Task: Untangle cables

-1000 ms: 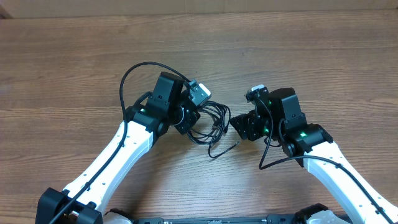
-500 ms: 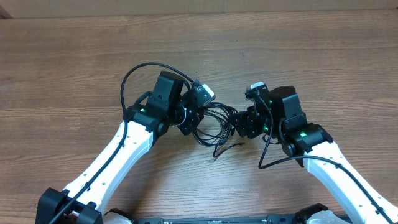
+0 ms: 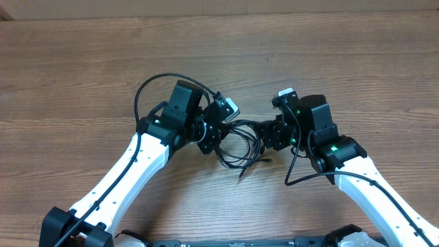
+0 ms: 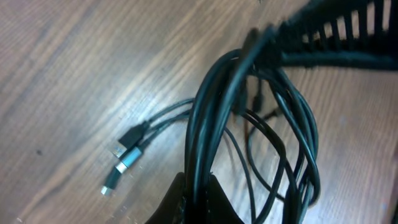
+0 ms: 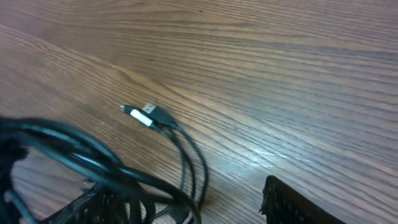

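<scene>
**Cables bunched between the two arms, untangling barely begun**

We see the cables (image 3: 241, 140) as one dark bundle of loops near the middle of the table (image 3: 82, 68), between the two arms. The left gripper (image 3: 211, 132) is clamped tight on them: in its wrist view several strands run together straight down into the closed jaws. The right gripper (image 3: 269, 134) sits at the other side of the bundle with its jaws standing wide. In its own view the fingers (image 5: 298, 202) are well apart, and the strands lie across one finger only, so we judge it is not gripping anything.

Little of the job looks done to us. The loops overlap and cross each other, and we cannot pick out a single cord lying apart from the rest. What is free are the plug ends (image 4: 121, 165), hanging side by side in the air just beside the bundle, and one thin tail that trails out towards the robot's base in the overhead view.

What is left, in our judgement, is nearly everything: pulling the loops open, drawing each cord out, and laying them down separately
</scene>
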{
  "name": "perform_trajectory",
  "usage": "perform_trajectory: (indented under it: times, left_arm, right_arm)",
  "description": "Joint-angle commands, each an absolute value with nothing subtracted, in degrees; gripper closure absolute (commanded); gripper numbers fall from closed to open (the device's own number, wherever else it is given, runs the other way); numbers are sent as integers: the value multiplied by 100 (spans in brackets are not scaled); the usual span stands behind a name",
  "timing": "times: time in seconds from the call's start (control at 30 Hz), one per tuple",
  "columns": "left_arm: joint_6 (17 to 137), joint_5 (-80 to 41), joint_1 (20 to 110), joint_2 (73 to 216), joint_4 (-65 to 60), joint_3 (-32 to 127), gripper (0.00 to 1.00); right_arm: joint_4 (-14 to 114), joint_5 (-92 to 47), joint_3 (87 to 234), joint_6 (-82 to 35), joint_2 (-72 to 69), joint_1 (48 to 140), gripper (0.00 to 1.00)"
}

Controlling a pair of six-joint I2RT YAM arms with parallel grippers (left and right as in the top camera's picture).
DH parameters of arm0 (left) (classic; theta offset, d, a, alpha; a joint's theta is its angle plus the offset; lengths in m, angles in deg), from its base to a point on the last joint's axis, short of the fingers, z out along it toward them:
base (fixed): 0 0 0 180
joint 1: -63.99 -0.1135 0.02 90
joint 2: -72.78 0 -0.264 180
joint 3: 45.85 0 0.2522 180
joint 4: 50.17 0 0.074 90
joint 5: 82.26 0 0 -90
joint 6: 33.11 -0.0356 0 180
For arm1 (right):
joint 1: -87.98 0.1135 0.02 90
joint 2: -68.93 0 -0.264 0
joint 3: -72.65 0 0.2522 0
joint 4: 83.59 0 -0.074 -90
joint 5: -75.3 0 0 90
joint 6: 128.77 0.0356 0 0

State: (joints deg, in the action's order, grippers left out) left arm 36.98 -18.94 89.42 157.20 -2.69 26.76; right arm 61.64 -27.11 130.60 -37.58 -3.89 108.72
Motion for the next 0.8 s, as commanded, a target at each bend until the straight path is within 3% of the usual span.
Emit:
perform_trajectory:
  times: [0.0, 0.37, 0.57, 0.77]
  left_arm:
    - [3609, -2189, 8964, 15642, 17, 2728, 96]
    - [3611, -3091, 8964, 15642, -136, 2728, 96]
    - [3611, -3059, 8961, 15642, -147, 2728, 96]
    - [3650, -2156, 8953, 15642, -81, 2728, 96]
  right_arm:
    - [6223, -2217, 13211, -3768, -387, 10852, 31]
    - [6223, -2029, 13211, -3768, -387, 10852, 31]
    - [6218, -2031, 13211, -3766, -387, 10852, 31]
    - [6131, -2029, 13211, -3768, -387, 10852, 31]
